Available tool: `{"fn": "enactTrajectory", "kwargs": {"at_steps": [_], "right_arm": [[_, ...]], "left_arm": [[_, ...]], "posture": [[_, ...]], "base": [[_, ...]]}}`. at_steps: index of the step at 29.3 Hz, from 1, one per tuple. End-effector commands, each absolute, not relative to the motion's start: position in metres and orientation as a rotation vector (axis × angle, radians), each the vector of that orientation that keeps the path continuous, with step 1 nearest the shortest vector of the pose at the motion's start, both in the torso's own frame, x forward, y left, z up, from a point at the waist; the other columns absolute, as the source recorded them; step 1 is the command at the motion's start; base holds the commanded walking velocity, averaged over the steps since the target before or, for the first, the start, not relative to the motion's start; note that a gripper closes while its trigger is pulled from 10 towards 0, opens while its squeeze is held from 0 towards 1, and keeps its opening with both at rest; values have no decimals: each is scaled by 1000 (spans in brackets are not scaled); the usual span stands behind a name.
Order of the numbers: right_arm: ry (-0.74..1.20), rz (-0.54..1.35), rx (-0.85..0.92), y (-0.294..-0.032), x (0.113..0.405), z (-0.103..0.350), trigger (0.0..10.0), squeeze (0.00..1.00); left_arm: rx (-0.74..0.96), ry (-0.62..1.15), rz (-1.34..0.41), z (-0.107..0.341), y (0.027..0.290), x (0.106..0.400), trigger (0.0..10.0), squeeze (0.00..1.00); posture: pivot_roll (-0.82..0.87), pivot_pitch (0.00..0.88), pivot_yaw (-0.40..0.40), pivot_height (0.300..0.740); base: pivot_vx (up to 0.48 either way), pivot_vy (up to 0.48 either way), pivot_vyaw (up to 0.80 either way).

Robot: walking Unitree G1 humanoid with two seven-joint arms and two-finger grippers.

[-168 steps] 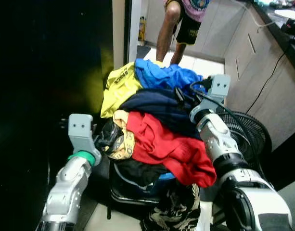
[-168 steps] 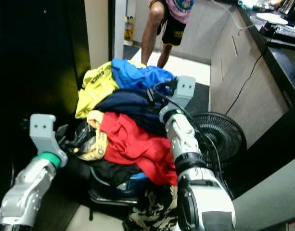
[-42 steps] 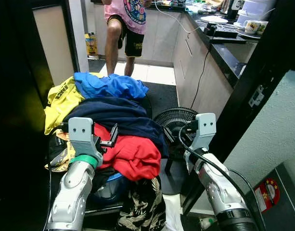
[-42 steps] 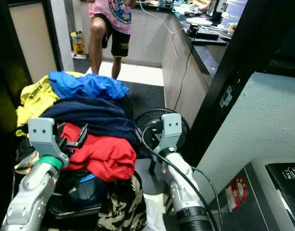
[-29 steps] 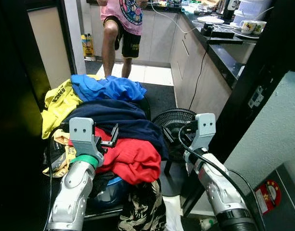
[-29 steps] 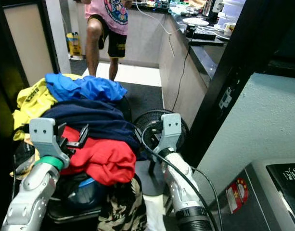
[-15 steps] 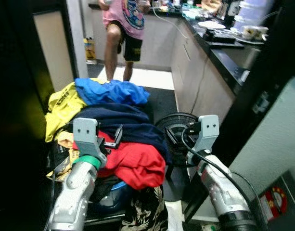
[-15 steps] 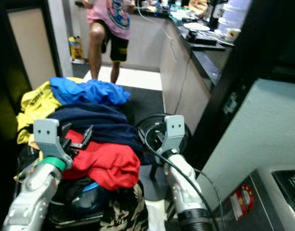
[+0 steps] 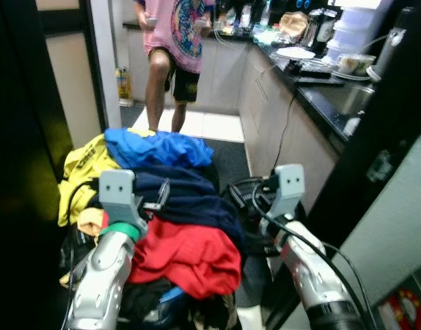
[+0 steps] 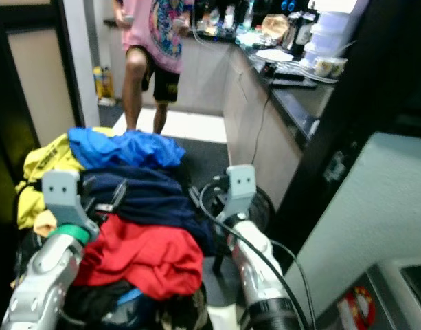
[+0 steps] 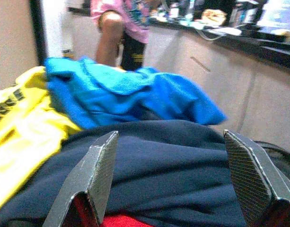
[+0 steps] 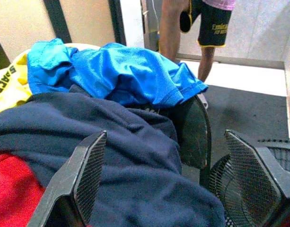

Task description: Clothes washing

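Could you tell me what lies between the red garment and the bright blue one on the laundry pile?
A dark navy garment lies between the red garment and the blue garment, as the left eye view shows. Both wrist views show it under the blue one too.

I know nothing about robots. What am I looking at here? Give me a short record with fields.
Setting: a kitchen doorway, with a dark counter along the right
Laundry pile: a heap in front of the robot
Top layer: blue garment
Far left: yellow garment
Middle: navy garment
Nearest: red garment
Left gripper: fingers open, held over the navy garment, holding nothing
Right gripper: fingers open, at the pile's right side, holding nothing
Beside the pile: a black floor fan
Person: standing further back in a pink shirt
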State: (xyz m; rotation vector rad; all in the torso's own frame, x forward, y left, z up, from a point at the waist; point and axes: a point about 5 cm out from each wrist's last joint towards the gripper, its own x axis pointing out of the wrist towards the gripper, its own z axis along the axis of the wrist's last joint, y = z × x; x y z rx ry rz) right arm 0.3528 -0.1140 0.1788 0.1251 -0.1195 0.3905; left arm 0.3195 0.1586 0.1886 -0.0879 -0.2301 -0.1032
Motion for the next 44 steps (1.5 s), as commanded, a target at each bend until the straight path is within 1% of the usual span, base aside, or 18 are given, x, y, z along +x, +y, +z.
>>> {"fn": "enactTrajectory", "kwargs": {"at_steps": [1, 5, 13, 21, 26, 36, 37, 40, 42, 44], "right_arm": [[-109, 373, 118, -120, 354, 177, 10000, 0], [-109, 373, 118, -120, 354, 177, 10000, 0], [-114, 379, 139, -117, 355, 179, 10000, 0], [-116, 390, 118, -112, 362, 184, 10000, 0], [-125, 430, 98, -101, 366, 189, 10000, 0], [-122, 447, 78, -100, 368, 189, 10000, 0], [-120, 437, 84, -101, 370, 188, 10000, 0], [-120, 437, 84, -101, 370, 188, 10000, 0], [-110, 419, 86, -99, 374, 188, 10000, 0], [-109, 417, 85, -97, 374, 188, 10000, 0]], "left_arm": [[-97, -222, -118, 186, 153, 319, 10000, 0], [-101, -220, -117, 186, 153, 318, 10000, 0], [-92, -219, -103, 184, 155, 319, 10000, 0], [-86, -215, -104, 183, 155, 319, 10000, 0], [-87, -216, -93, 182, 155, 318, 10000, 0], [-83, -215, -91, 181, 155, 318, 10000, 0], [-67, -202, -98, 180, 158, 318, 10000, 0], [-67, -202, -98, 180, 158, 318, 10000, 0], [-16, -160, -108, 175, 171, 319, 10000, 0], [-3, -148, -110, 174, 176, 319, 10000, 0]], "posture": [[25, 0, -39, 740], [24, 0, -38, 740], [21, 0, -36, 740], [22, 0, -42, 740], [28, 0, -57, 740], [39, 0, -58, 740], [51, 0, -10, 740], [51, 0, -10, 740], [45, 0, 93, 740], [45, 0, 93, 740]], "base": [[379, 0, 0], [356, 0, 0], [0, 0, 0], [0, 0, 0], [0, 0, 0], [0, 0, 0], [0, 0, 0], [0, 0, 0], [0, 0, 0], [0, 0, 0]]}}
